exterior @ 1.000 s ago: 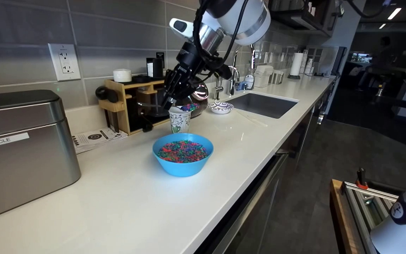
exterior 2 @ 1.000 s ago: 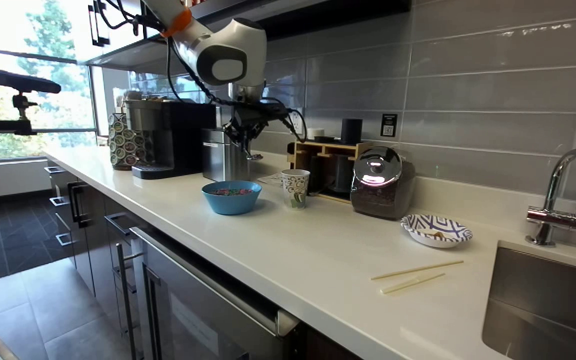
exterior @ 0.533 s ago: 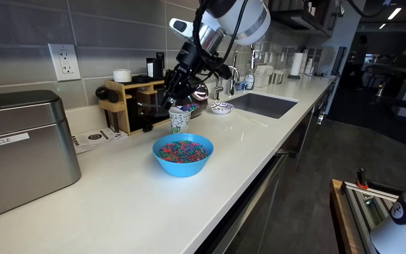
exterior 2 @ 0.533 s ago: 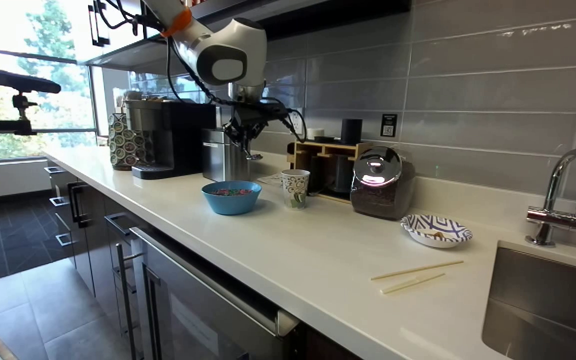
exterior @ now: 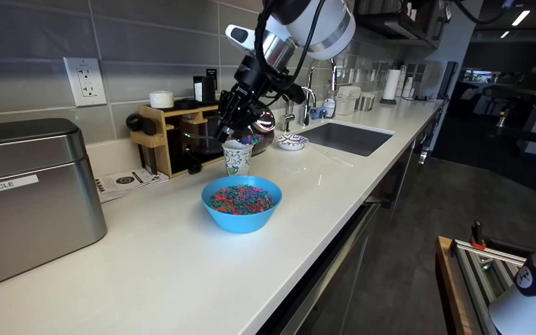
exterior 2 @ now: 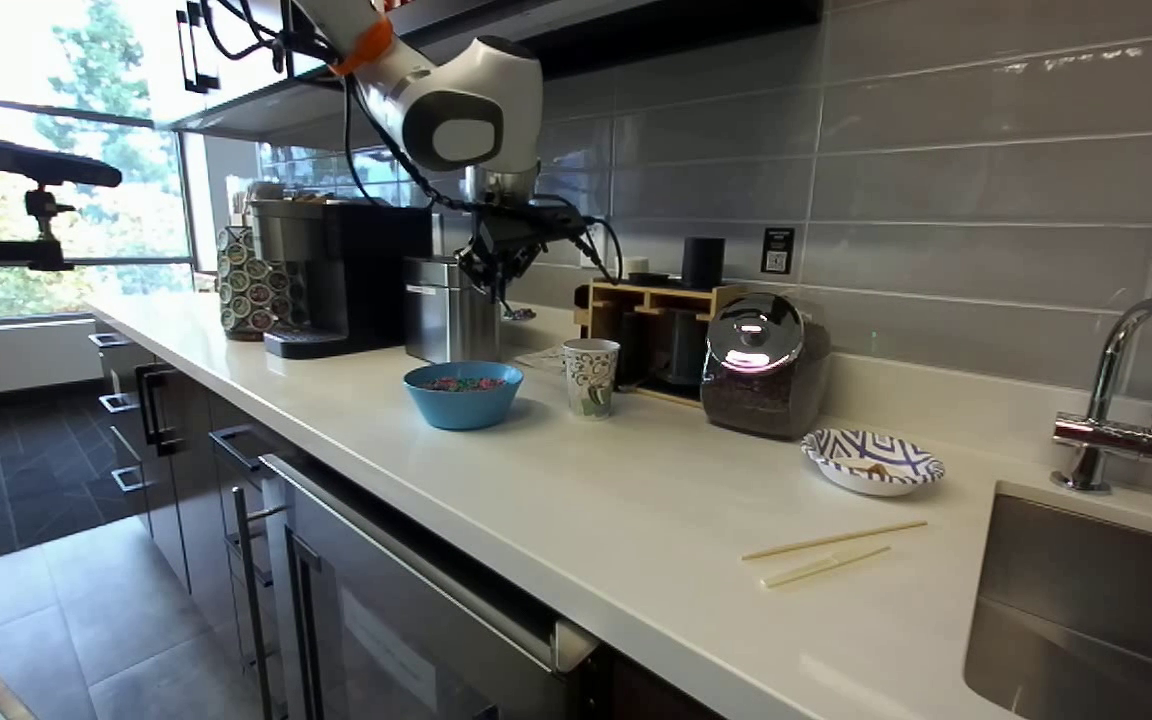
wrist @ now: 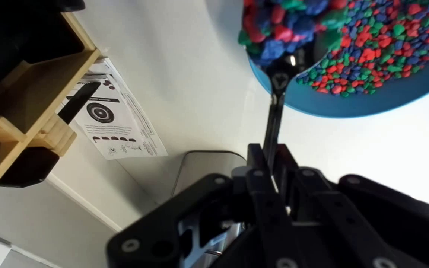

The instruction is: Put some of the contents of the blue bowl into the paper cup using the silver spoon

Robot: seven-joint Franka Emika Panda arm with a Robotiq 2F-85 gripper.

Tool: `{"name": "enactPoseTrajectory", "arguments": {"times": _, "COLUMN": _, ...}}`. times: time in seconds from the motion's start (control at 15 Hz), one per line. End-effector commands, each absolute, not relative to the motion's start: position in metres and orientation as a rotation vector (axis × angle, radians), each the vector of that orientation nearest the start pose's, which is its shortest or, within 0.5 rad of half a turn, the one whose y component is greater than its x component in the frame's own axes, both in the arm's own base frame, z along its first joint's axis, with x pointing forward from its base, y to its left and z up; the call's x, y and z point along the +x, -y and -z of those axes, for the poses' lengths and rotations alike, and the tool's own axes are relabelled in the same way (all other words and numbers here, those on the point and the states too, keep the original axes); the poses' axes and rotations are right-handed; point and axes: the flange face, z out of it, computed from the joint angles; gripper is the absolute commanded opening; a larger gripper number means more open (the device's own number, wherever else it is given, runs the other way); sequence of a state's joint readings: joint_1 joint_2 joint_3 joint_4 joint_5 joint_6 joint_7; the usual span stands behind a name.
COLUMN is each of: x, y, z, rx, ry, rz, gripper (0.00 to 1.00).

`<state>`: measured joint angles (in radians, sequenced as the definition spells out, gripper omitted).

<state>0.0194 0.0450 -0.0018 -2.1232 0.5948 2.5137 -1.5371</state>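
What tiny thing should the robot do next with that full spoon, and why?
Probably ease the silver spoon over the paper cup before tipping it. The gripper is shut on the spoon, and a heap of contents sits on it, but in an exterior view its loaded end shows above and to one side of the cup, so tipping now might spill.

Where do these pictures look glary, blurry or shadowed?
In the wrist view, the pieces on the glinting spoon look soft; in both exterior views, glare sits on the shiny container lid; in an exterior view, the window is washed out and the bowl casts a faint shadow.
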Motion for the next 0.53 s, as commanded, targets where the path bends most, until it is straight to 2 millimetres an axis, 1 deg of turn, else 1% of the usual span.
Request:
{"name": "enactPoseTrajectory", "arguments": {"times": 0.0, "x": 0.588, "y": 0.01, "z": -0.43, "rx": -2.475, "ry": 1.607, "rz": 0.805, "gripper": 0.02}}
{"name": "enactPoseTrajectory", "arguments": {"times": 0.2, "x": 0.598, "y": 0.02, "z": -0.434, "rx": -2.473, "ry": 1.605, "rz": 0.839, "gripper": 0.02}}
{"name": "enactPoseTrajectory", "arguments": {"times": 0.47, "x": 0.613, "y": 0.028, "z": -0.438, "rx": -2.463, "ry": 1.616, "rz": 0.894, "gripper": 0.02}}
